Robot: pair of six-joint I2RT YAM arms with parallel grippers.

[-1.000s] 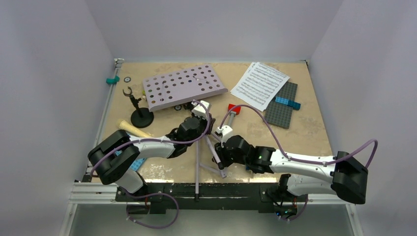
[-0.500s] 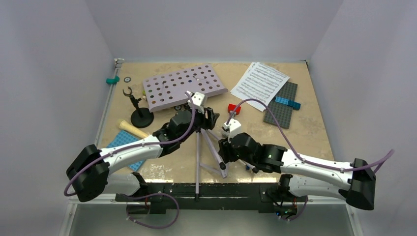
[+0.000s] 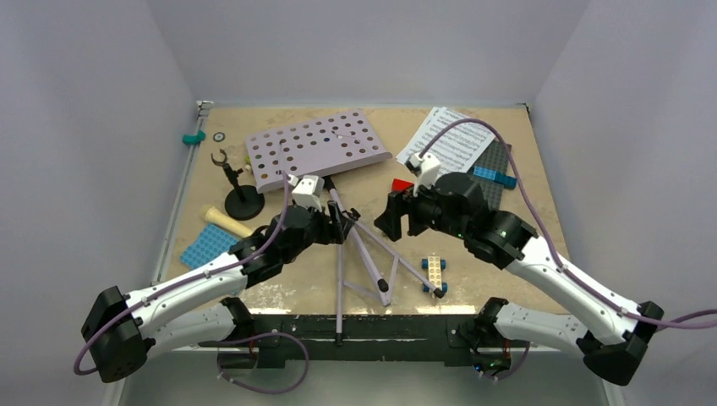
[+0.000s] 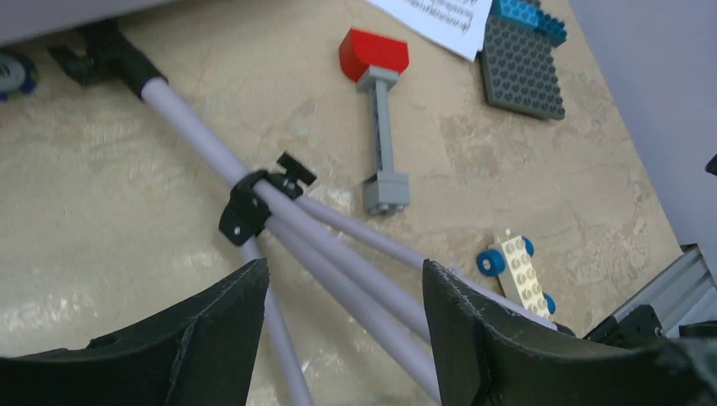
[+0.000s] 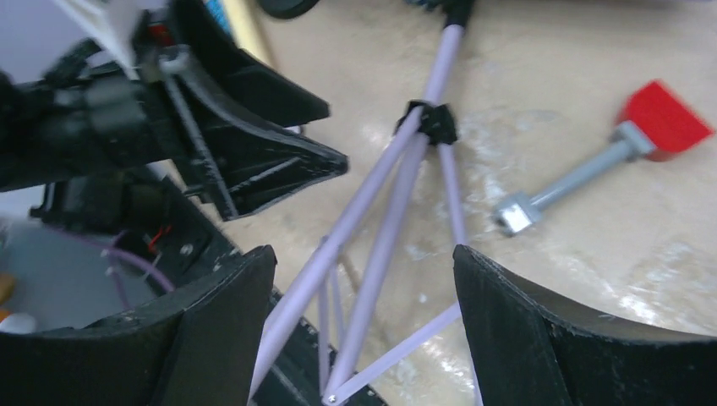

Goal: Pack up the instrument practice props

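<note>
The lilac perforated music stand (image 3: 317, 148) lies flat at the back, its thin tripod (image 3: 359, 249) (image 4: 338, 245) (image 5: 380, 228) splayed toward the near edge. My left gripper (image 3: 338, 222) (image 4: 342, 288) hangs open just left of the tripod's black collar (image 4: 254, 203). My right gripper (image 3: 391, 217) (image 5: 363, 279) is open to the collar's right and raised; neither holds anything. White sheet-music pages (image 3: 452, 139) lie at the back right, partly under my right wrist. The black round-base mic stand (image 3: 241, 196) stands at the left, with the cream toy microphone (image 3: 228, 222) beside it.
A red-and-grey brick piece (image 3: 402, 184) (image 4: 376, 101) lies partly under the right gripper. A white wheeled brick (image 3: 434, 271) (image 4: 517, 271) sits near the tripod feet. The grey baseplate (image 3: 490, 182) with blue bricks (image 3: 495, 176) is at the right, the blue baseplate (image 3: 207, 245) at the left.
Both grippers have opened and let go of the tripod. The right arm rose and swung toward the back, the left pulled back left. The wheeled brick now shows.
</note>
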